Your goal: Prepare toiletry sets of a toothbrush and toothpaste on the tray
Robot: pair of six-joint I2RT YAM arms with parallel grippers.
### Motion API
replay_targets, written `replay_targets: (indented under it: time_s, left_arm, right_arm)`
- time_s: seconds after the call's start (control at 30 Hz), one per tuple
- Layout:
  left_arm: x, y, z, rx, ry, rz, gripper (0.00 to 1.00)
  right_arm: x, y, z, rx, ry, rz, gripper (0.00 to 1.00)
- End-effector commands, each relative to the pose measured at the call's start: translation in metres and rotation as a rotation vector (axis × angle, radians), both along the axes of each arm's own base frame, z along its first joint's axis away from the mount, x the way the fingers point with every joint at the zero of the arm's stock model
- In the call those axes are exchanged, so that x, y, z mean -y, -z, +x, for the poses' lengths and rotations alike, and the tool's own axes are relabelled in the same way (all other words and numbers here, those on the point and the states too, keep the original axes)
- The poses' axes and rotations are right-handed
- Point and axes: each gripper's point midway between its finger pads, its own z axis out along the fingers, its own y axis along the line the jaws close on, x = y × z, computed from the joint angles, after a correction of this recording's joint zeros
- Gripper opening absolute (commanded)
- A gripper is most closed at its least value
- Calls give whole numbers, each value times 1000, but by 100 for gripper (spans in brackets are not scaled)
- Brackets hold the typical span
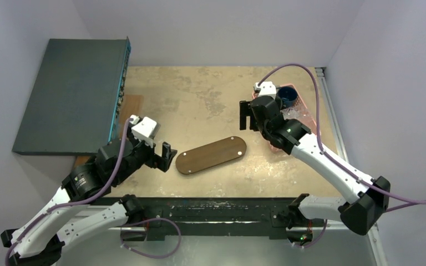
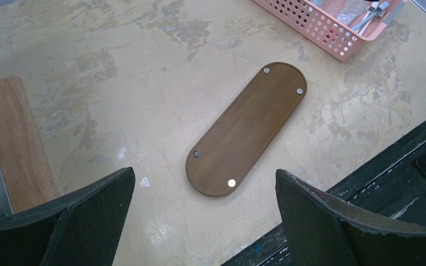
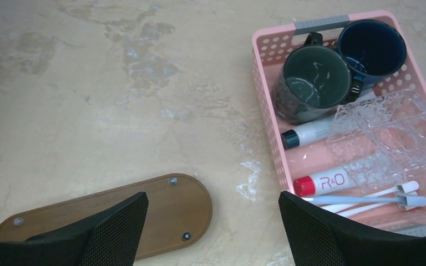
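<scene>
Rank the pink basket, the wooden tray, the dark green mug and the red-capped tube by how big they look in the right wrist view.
1. pink basket
2. wooden tray, only partly visible
3. dark green mug
4. red-capped tube

The tray (image 2: 244,130) is showing smooth satin wood with 4 metallic studs (image 2: 266,70), the table (image 2: 144,83) is looking matt and blotchy, and 2 mugs (image 3: 313,83) in the perforated plastic basket (image 3: 266,111) are gleaming glossy.
</scene>
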Motion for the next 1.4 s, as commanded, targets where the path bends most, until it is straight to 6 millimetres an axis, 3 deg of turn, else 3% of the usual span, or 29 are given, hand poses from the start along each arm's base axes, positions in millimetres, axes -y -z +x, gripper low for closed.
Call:
replay_targets:
  time_s: [0.0, 0.87, 1.37]
  left_arm:
    - [-4, -5, 2, 12, -34, -30, 97]
    - [-9, -2, 4, 15, -52, -3, 96]
    - [-10, 0, 5, 14, -57, 8, 96]
  right_arm:
    - [6, -13, 18, 15, -5, 21, 88]
    - [53, 69, 103, -147, 58, -19, 59]
    - [57, 117, 114, -249, 56, -42, 50]
